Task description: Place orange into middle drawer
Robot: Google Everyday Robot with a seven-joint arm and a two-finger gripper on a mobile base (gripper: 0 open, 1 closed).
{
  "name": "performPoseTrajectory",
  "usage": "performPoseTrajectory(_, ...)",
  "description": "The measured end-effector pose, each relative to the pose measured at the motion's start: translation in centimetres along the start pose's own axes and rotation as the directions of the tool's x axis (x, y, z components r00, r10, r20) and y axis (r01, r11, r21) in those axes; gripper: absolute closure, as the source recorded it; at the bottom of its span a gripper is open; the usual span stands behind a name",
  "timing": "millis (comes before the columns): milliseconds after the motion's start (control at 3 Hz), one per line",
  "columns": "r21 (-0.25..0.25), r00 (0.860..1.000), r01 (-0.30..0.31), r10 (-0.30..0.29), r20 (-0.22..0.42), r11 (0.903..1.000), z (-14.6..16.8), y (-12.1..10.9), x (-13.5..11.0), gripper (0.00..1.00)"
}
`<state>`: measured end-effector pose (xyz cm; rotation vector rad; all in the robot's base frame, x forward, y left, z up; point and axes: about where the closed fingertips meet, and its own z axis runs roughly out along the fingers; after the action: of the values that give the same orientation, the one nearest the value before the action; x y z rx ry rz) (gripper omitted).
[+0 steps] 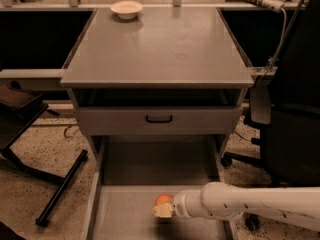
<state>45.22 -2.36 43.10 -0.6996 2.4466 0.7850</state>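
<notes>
The orange [162, 200] is small, round and bright, low in the camera view over the floor of the pulled-out middle drawer [120, 214], a wide shallow gray tray. My gripper [163, 210] reaches in from the right on a white arm and sits right at the orange, its pale fingertips [161, 212] partly covering the fruit's lower side. Whether the orange rests on the drawer floor or hangs just above it cannot be told.
A gray drawer front with a black handle [159, 119] sits above the open tray. A shallow white bowl [126, 9] stands at the cabinet top's back left. A black office chair [290, 134] stands close on the right, a black stand leg [60, 189] on the left.
</notes>
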Motion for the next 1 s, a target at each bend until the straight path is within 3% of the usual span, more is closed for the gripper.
performPoseTrajectory(333,-0.054,0.998,-0.004,0.001,-0.059,0.9985,2.1,1.5,1.9,1.0)
performPoseTrajectory(667,-0.174,0.995,-0.008,-0.01,-0.104,0.9847,5.2,4.6,4.3,1.0)
performPoseTrajectory(1000,-0.175,0.995,-0.009,-0.009,-0.104,0.9845,5.2,4.6,4.4,1.0)
